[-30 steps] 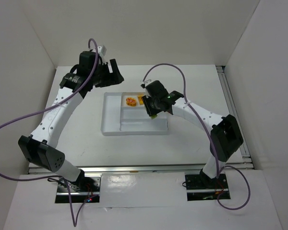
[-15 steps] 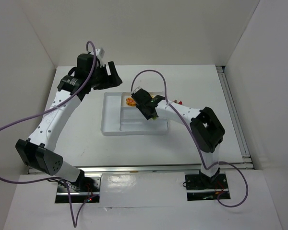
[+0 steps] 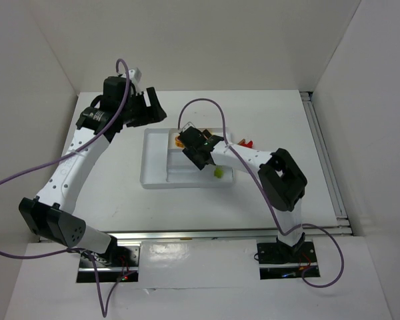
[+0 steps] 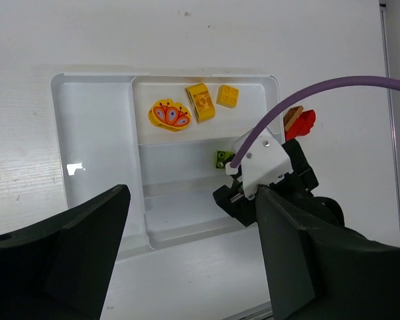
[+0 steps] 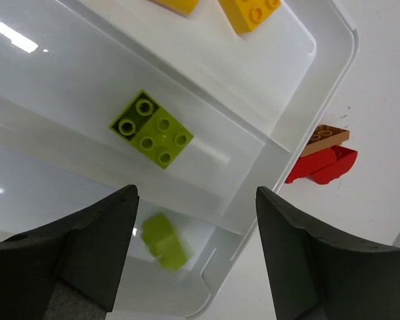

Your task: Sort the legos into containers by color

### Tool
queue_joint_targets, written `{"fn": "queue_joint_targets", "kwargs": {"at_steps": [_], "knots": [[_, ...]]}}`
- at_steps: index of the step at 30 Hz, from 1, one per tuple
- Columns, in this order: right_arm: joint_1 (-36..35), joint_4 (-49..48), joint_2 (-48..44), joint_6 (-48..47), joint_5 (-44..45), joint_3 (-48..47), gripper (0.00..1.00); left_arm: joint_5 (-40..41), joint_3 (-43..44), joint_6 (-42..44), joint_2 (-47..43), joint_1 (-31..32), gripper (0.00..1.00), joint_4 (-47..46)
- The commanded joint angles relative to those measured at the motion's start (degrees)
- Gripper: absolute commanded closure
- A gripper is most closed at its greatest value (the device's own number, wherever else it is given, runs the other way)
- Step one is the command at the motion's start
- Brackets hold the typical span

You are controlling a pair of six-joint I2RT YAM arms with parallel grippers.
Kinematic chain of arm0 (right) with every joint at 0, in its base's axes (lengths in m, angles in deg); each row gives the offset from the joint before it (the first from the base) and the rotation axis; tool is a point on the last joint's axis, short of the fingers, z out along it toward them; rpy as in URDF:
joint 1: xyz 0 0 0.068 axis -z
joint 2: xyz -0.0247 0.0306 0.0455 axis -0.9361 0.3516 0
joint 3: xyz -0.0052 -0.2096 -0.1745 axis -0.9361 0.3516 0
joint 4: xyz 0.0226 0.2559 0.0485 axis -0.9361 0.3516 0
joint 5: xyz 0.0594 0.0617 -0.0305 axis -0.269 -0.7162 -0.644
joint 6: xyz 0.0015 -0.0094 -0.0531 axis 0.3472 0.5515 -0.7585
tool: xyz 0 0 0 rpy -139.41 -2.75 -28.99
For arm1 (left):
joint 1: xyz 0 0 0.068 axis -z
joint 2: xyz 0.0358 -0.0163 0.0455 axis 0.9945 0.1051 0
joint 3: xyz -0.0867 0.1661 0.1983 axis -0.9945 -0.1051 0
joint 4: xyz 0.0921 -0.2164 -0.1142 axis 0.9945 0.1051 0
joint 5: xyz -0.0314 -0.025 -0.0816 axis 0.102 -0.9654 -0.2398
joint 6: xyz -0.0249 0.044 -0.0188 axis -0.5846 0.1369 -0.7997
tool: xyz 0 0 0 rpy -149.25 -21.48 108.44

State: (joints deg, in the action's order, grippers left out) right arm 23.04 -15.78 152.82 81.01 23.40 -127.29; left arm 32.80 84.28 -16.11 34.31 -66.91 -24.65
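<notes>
The white tray (image 3: 153,160) lies mid-table. My right gripper (image 3: 207,160) hangs open over its right part, nothing between the fingers. A small lime brick (image 5: 165,241), blurred, is just below it in the tray's (image 5: 333,40) near section; the same lime brick (image 3: 218,172) shows from above. A lime and dark green brick (image 5: 152,130) lies in the middle section. The far section of the tray (image 4: 93,147) holds two yellow bricks (image 4: 200,102) (image 4: 228,96) and a round orange-red piece (image 4: 169,115). My left gripper (image 3: 159,110) is open, high above the tray's far left.
A red piece with a brown brick (image 5: 323,157) lies on the table just right of the tray, seen as a red piece (image 3: 245,143) from above. The right arm's purple cable (image 4: 307,100) arches over the tray's right end. White walls close in the table.
My right gripper swung left over the tray and opened. The lime brick it carried has dropped out toward the near section. The left arm barely shifted.
</notes>
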Motion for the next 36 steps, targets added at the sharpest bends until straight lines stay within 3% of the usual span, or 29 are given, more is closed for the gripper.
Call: {"fn": "queue_joint_targets", "kwargs": {"at_steps": [1,4,10,14,16,24,36], "knots": [[-0.3,-2.9,-5.7,0.9,2.3,-0.3,0.21,0.2,-0.4,0.7,-2.3,-0.4,0.13,-0.5],[-0.3,-4.4,-9.1,2.2,3.0,1.5,0.20,0.2,-0.4,0.7,-2.3,-0.4,0.13,-0.5],[3.4,-1.4,-13.3,10.8,-3.5,4.0,0.33,-0.4,-0.4,0.7,-2.3,-0.4,0.13,-0.5],[5.2,-0.2,-16.5,14.9,-14.4,8.7,0.33,-0.4,-0.4,1.3,-2.3,-0.4,0.13,-0.5],[5.9,-0.2,-17.6,16.3,-18.5,11.4,0.27,-0.4,-0.4,1.3,-2.3,-0.4,0.13,-0.5],[10.1,-3.5,-18.1,18.1,-29.7,17.3,0.24,-0.9,-1.0,1.3,-2.3,-0.4,0.14,-0.5],[10.1,-4.9,-13.2,18.1,-29.1,17.9,0.30,-0.9,-1.5,1.3,-2.3,-0.4,0.14,-0.5]]}}
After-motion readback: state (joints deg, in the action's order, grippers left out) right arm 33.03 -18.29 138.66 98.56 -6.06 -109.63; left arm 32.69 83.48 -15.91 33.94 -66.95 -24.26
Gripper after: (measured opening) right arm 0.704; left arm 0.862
